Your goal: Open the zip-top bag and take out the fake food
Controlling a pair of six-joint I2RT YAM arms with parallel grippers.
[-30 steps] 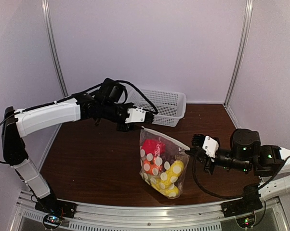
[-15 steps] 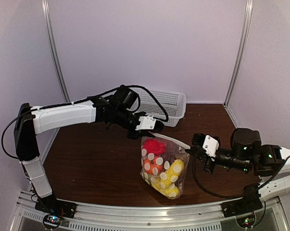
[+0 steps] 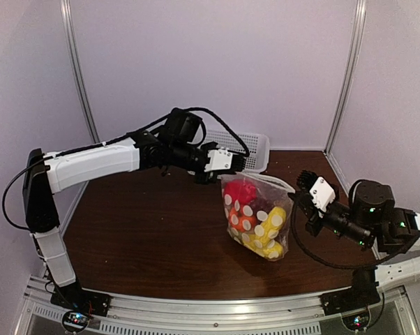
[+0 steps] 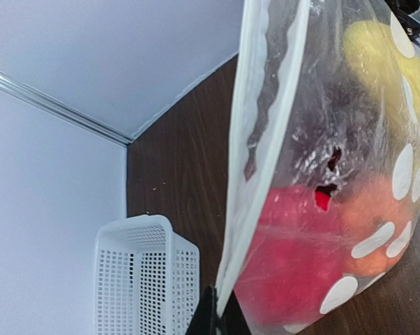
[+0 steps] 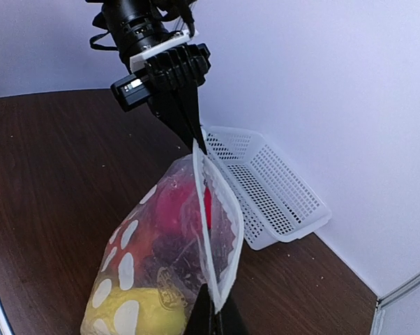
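The zip-top bag (image 3: 257, 218) hangs between both arms above the table, clear with white dots. My left gripper (image 3: 225, 176) is shut on its top left corner, and my right gripper (image 3: 294, 200) is shut on the top right corner. In the right wrist view the bag (image 5: 154, 258) runs from my right gripper (image 5: 220, 317) up to the left gripper (image 5: 190, 132), its two lips slightly apart. Inside lies the fake food: a red piece (image 3: 239, 192), an orange one (image 3: 238, 220), yellow ones (image 3: 270, 229) and a dark purple bunch (image 5: 176, 250). The left wrist view shows the bag (image 4: 321, 181) rising from my left gripper (image 4: 217, 322).
A white lattice basket (image 3: 256, 149) stands at the back of the brown table (image 3: 140, 230), just behind the bag; it also shows as the basket (image 4: 137, 279) and the basket (image 5: 269, 188). Pale walls close the back and both sides.
My left gripper has come to the bag's top left corner and shut on it. Both arms have carried the bag to the right and a little up.
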